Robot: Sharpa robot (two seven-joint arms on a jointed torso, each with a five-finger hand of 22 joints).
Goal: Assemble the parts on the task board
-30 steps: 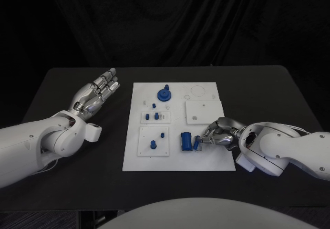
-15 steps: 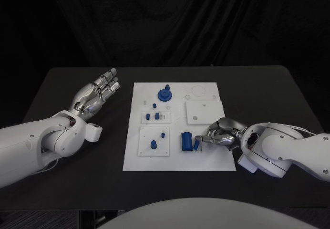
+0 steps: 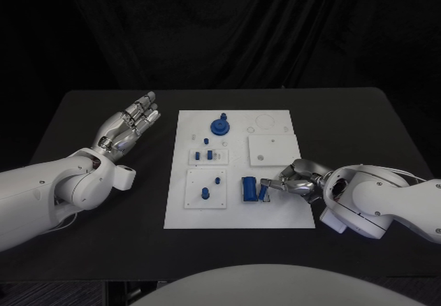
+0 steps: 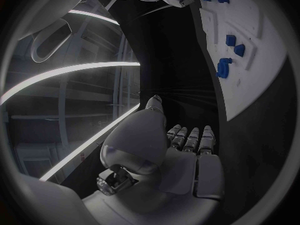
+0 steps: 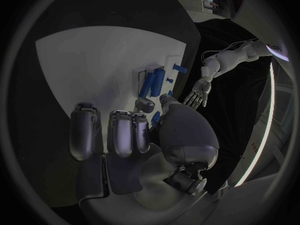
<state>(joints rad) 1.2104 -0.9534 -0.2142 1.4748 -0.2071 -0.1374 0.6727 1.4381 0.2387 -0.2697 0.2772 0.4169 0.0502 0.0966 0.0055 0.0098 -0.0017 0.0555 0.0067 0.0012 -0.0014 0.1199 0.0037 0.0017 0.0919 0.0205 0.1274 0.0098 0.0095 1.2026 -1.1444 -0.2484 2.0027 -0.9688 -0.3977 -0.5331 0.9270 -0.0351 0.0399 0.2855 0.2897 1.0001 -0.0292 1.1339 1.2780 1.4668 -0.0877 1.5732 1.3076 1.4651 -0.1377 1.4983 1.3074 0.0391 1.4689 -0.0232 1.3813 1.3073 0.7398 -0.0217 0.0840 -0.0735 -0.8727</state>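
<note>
The white task board (image 3: 276, 210) lies in the middle of the black table. On it are a blue round part with a knob (image 3: 220, 125), small blue pieces on two raised white plates (image 3: 208, 155) (image 3: 206, 188), and a blue cylinder (image 3: 248, 189) lying flat. My right hand (image 3: 296, 182) rests at the board's right edge and touches a small blue part (image 3: 264, 190) beside the cylinder. In the right wrist view that small blue part (image 5: 156, 118) lies beyond a fingertip of the right hand (image 5: 134, 130). My left hand (image 3: 129, 127) is spread flat left of the board, holding nothing.
A square white plate (image 3: 273, 150) and a ring outline (image 3: 266, 120) take up the board's far right part. The left wrist view shows the left hand (image 4: 181, 150) alongside the task board (image 4: 250, 85). Bare black table surrounds the board.
My right hand has drawn back slightly to the right, still touching the small blue part beside the cylinder. The left arm has not moved.
</note>
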